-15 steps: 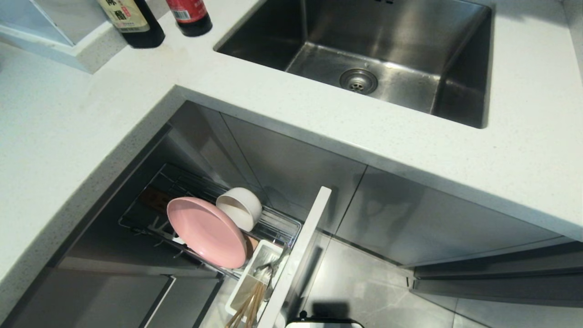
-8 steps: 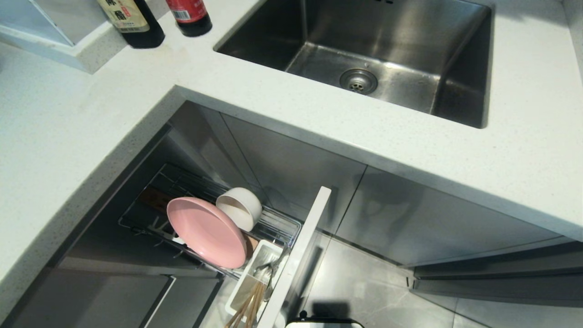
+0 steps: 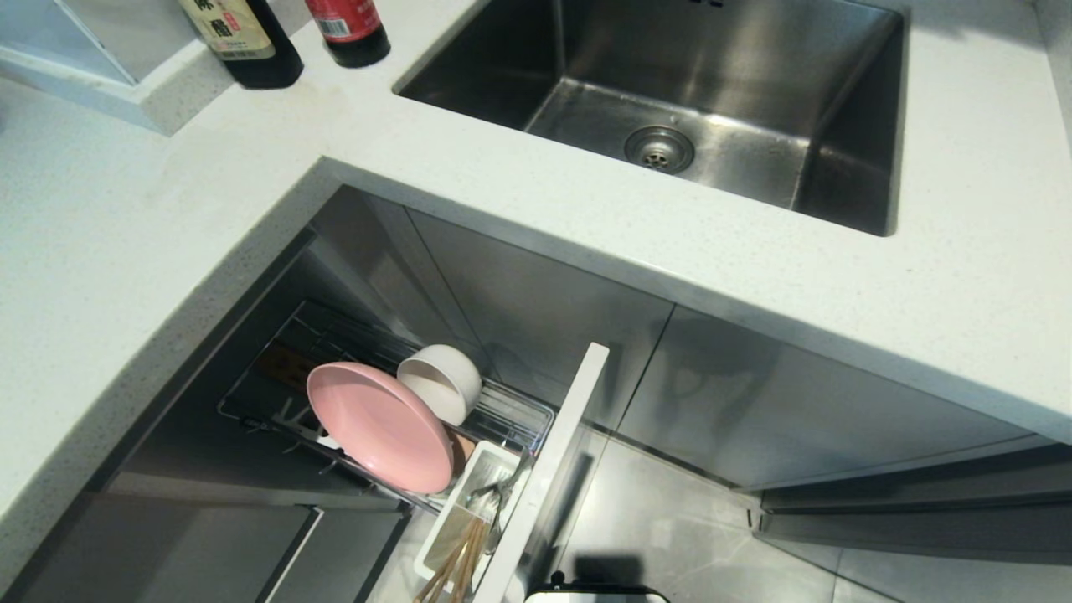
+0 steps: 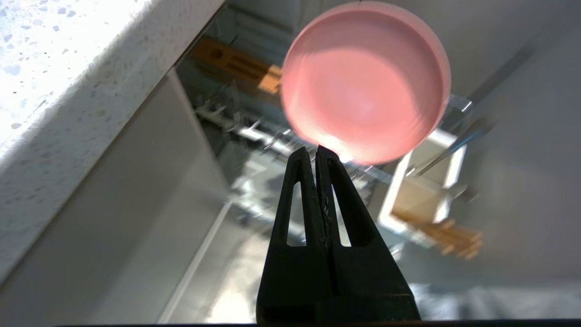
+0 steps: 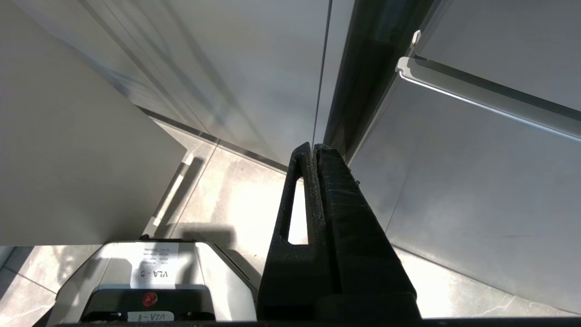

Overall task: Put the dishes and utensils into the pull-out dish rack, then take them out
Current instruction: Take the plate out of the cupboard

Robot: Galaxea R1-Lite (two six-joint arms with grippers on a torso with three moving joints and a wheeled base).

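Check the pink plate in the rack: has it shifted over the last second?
No. In the head view the pink plate stands on edge in the same spot, beside the cream bowl and behind the white utensil cup, as before.

- Chopsticks (image 3: pixel 452 569): lower ends cut off by the head view's bottom edge.
- Bowl (image 3: pixel 441 381): partly hidden behind the pink plate (image 3: pixel 378 425).
- Two bottles (image 3: pixel 251 38): upper parts cut off.

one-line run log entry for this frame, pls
rack: pulled out | pink plate, bowl: racked | left gripper: shut, empty | right gripper: shut, empty
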